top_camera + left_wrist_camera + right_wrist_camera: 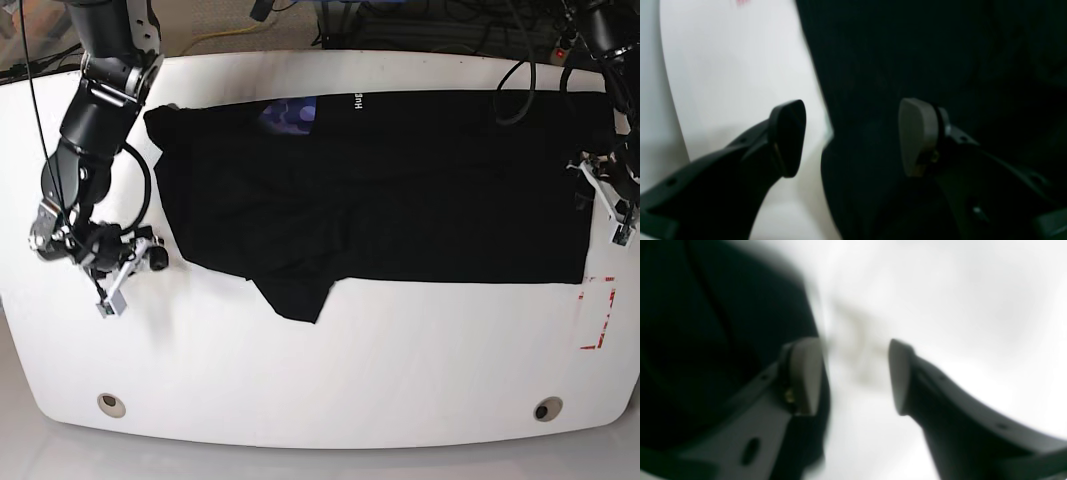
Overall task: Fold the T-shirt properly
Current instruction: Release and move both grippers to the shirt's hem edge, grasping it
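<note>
Both claws open at the black T-shirt (400, 210)!
The T-shirt sprawls across the white surface (420, 360), one flap dipping toward six o'clock; the left claw (851, 138) gapes above its three o'clock side, the right claw (853, 378) spread by its nine o'clock edge.

I see 1 T-shirt (400, 215) w/ 1 blue-purple patch (290, 115) & 1 small white word (358, 101) in view. There's 1 white table (220, 350) w/ 2 round holes, 1 on the L side (111, 405) & 1 on the R side (548, 408), + 1 red broken-line shape (598, 312). 2 robot arms, 1 on each side, w/ 2 grippers, i.e. 1 left gripper (853, 138) & 1 right gripper (851, 376), 2 fingers ea.
</note>
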You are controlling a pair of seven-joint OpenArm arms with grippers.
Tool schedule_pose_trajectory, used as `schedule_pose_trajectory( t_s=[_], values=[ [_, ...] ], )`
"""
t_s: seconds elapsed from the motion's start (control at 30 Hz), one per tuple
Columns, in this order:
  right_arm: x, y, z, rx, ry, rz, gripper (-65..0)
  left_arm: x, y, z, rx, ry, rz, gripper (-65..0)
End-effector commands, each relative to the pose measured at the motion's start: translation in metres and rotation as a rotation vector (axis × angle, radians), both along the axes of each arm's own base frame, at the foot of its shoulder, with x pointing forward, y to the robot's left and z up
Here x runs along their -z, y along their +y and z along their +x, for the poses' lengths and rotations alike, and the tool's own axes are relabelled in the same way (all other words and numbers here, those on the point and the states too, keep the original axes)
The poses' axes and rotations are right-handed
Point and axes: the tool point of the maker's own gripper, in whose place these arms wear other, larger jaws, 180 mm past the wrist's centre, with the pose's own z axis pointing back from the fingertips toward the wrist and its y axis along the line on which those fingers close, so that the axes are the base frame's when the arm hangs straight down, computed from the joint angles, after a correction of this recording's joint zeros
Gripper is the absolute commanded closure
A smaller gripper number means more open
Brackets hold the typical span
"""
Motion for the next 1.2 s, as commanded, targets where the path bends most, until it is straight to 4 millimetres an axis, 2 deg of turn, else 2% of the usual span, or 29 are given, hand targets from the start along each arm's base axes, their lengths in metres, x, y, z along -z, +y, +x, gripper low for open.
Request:
schedule_pose_trajectory(
  t_s=[0.0, 0.13, 0.27, 0.43, 0.5, 0.73, 0.93, 1.03, 1.1, 1.17],
  values=[
    [-0.011, 0.002, 0.027, 0.02, -0.037, 0.005, -34.7, -0.014, 0.006, 0.012, -0.023, -0.043, 0.048, -39.7],
    [-0.005, 0.017, 0.055, 0.027, -0.053, 0.05, -31.1, -0.014, 0.009, 0.02, -0.06, -0.039, 0.092, -39.7],
    [0.012, 0.027, 0.064, 0.033, -0.025, 0.1, -31.1, -0.013, 0.008, 0.025, -0.083, -0.04, 0.114, -39.7],
    [0.027, 0.035, 0.056, 0.029, 0.024, 0.129, -31.1, -0.019, 0.007, 0.035, -0.1, -0.058, 0.123, -39.7],
    [0.038, 0.044, 0.047, 0.016, 0.064, 0.138, -30.9, -0.015, 0.004, 0.039, -0.109, -0.05, 0.112, -39.9],
    [0.049, 0.062, 0.029, 0.008, 0.086, 0.198, -30.8, -0.008, 0.008, 0.054, -0.134, -0.033, 0.074, -40.1],
    [0.045, 0.076, 0.019, -0.032, 0.087, 0.169, -30.6, -0.013, 0.014, 0.074, -0.203, -0.094, 0.012, -40.7],
    [0.043, 0.083, 0.015, -0.047, 0.085, 0.157, -30.6, -0.01, 0.017, 0.078, -0.241, -0.117, -0.017, -44.3],
    [0.041, 0.083, 0.015, -0.048, 0.075, 0.149, -30.4, -0.016, 0.022, 0.087, -0.281, -0.167, -0.038, -47.1],
    [0.043, 0.085, 0.014, -0.056, 0.082, 0.146, -28.1, -0.015, 0.027, 0.09, -0.321, -0.191, -0.055, -48.6]
  ],
)
